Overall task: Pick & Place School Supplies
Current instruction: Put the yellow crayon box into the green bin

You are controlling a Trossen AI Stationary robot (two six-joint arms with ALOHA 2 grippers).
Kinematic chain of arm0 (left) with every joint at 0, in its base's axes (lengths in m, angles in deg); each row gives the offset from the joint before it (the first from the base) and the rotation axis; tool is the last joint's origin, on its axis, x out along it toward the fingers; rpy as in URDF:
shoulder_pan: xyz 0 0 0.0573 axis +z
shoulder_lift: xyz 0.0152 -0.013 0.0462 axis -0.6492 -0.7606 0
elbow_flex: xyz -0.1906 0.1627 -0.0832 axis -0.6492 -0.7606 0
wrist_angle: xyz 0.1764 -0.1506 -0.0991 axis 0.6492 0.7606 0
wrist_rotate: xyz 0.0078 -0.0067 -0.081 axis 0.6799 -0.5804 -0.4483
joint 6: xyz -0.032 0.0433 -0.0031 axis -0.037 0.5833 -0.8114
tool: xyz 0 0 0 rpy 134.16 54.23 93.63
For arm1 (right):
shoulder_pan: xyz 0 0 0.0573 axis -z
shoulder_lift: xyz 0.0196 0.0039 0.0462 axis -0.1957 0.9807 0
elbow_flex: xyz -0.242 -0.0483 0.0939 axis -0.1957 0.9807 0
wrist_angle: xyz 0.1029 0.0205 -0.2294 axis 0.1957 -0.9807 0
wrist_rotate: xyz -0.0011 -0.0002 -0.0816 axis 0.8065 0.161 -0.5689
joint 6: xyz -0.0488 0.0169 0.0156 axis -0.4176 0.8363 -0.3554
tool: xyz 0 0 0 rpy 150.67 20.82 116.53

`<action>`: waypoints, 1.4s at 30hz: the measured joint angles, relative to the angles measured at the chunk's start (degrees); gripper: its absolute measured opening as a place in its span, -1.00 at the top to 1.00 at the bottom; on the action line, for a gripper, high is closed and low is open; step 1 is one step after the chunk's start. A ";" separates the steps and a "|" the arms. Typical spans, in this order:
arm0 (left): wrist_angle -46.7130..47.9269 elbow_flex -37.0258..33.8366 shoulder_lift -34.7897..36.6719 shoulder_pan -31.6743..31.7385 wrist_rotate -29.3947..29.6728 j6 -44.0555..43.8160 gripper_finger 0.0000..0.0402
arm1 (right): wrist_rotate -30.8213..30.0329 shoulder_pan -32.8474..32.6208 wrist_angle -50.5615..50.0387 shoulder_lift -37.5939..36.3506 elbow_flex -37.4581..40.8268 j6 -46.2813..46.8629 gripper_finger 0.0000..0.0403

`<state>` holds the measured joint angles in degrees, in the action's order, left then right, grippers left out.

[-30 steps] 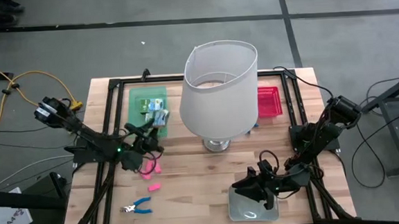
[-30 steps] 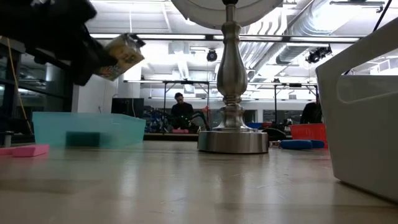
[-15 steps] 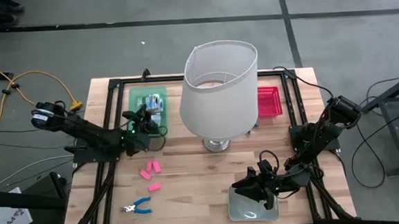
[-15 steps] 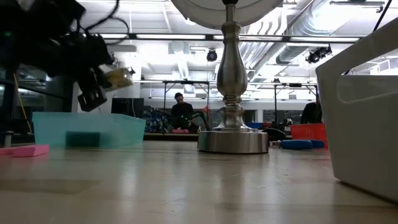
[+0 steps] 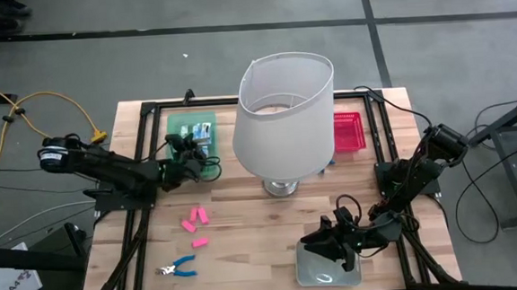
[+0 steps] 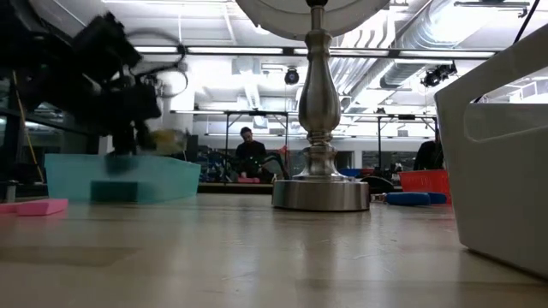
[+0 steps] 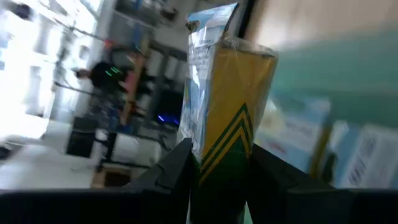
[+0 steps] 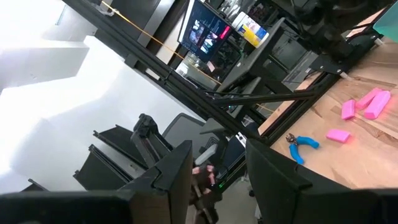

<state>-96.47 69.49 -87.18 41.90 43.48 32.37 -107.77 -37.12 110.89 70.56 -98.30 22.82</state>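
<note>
While the lamp (image 5: pixel 286 116) fills the table's (image 5: pixel 264 227) centre, the green tray (image 5: pixel 178 130) lies directly under the left gripper (image 5: pixel 189 149), whose fingers (image 7: pixel 174 165) clamp the lower end of a crayon box (image 7: pixel 227 106). The box's long axis runs straight out from the fingers, its free end toward other boxes (image 5: pixel 202 129) in the tray; release looks like the coming move. Four pink erasers (image 5: pixel 196 221) and blue pliers (image 5: pixel 178 268) lie nearer this arm. The right gripper (image 5: pixel 341 244) hangs partly open, empty, over the clear tray (image 5: pixel 325 271).
</note>
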 joint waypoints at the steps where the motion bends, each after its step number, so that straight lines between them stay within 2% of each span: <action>1: 2.07 0.00 0.00 0.96 -2.14 -1.99 0.44 | -0.06 0.00 -0.01 0.00 0.00 0.00 0.30; 4: 7.76 0.48 0.16 4.14 -7.86 -8.28 0.44 | -0.21 0.02 0.00 0.00 0.00 -0.27 0.30; 6: 9.76 0.52 0.21 6.04 -9.26 -11.19 0.44 | -0.22 0.02 0.00 0.00 0.00 -0.76 0.30; 8: 9.91 0.52 0.40 7.67 -10.40 -11.59 0.44 | -0.22 0.09 0.01 0.00 0.00 -1.18 0.30; 12: 10.45 0.46 1.11 9.85 -16.97 -11.65 0.44 | -0.13 0.57 0.24 0.00 0.00 -1.22 0.30; 22: 10.44 0.42 1.01 9.87 -16.59 -12.84 0.44 | -0.04 0.55 0.50 0.00 0.00 -1.27 0.30; 34: 10.64 0.33 0.90 8.47 -12.99 -15.97 0.42 | -0.02 0.57 0.55 0.00 0.00 -1.42 0.30; 42: 10.29 0.43 0.92 8.47 -13.53 -14.73 0.42 | 0.00 0.55 1.10 0.00 0.00 -2.54 0.30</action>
<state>-86.18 69.93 -86.26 50.37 29.95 17.64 -107.78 -36.56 111.99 70.56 -98.30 20.28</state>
